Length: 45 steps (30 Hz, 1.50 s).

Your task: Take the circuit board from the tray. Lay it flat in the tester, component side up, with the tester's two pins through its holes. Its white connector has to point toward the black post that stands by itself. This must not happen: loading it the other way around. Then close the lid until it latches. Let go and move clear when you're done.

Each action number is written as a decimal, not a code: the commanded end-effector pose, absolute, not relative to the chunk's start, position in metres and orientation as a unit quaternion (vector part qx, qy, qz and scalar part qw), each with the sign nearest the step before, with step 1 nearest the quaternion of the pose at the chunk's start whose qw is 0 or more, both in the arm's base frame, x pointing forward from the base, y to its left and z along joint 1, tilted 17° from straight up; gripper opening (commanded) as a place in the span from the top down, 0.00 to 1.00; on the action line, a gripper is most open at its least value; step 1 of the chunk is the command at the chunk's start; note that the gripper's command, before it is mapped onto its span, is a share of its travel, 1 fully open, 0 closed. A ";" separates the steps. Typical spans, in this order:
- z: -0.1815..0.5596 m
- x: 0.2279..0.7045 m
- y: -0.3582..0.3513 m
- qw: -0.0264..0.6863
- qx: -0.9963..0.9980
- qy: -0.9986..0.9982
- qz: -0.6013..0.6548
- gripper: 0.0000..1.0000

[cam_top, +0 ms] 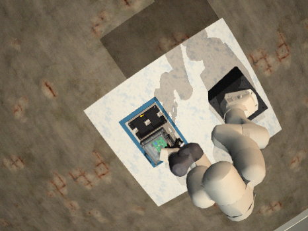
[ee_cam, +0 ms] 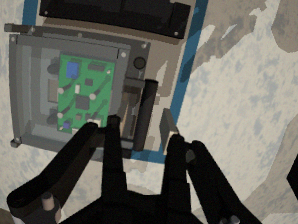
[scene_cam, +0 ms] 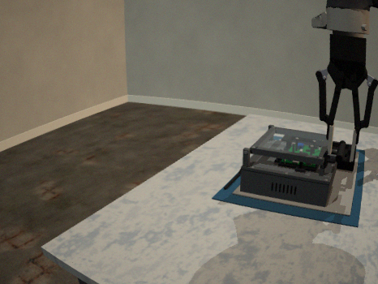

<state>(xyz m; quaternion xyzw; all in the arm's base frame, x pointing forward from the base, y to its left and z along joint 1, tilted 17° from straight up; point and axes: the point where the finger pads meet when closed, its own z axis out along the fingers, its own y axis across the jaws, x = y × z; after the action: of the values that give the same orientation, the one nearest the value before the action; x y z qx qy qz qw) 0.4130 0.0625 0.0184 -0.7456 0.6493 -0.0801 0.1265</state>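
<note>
The green circuit board [ee_cam: 83,92] lies flat in the grey tester [scene_cam: 288,182], component side up, under the see-through lid [scene_cam: 289,142], which is down over it. The board also shows in the overhead view [cam_top: 159,144]. My gripper [ee_cam: 144,114] hangs at the tester's right edge, fingers pointing down. The fingers are parted, one on each side of the lid's black handle bar [ee_cam: 144,112], with a small gap to it on both sides. In the side view the gripper [scene_cam: 342,139] stands just behind the tester's far corner.
Tester and tray sit on a blue mat [scene_cam: 353,211] on the white table. The arm's black base plate [cam_top: 238,96] is at the table's far right edge. The table's front edge [scene_cam: 134,260] drops off to a dark floor.
</note>
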 end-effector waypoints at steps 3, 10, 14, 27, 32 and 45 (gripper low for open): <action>0.018 0.413 0.062 0.126 -0.746 0.649 -0.080 0.70; 0.018 0.413 0.062 0.126 -0.746 0.649 -0.080 0.70; 0.018 0.413 0.062 0.126 -0.746 0.649 -0.080 0.70; 0.018 0.413 0.062 0.126 -0.746 0.649 -0.080 0.70; 0.019 0.413 0.062 0.126 -0.746 0.649 -0.080 0.70; 0.027 0.411 0.061 0.126 -0.746 0.649 -0.080 0.70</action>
<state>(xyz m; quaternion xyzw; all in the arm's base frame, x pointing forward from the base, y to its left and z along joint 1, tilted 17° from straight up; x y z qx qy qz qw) 0.4119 0.0600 0.0231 -0.7458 0.6486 -0.0764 0.1313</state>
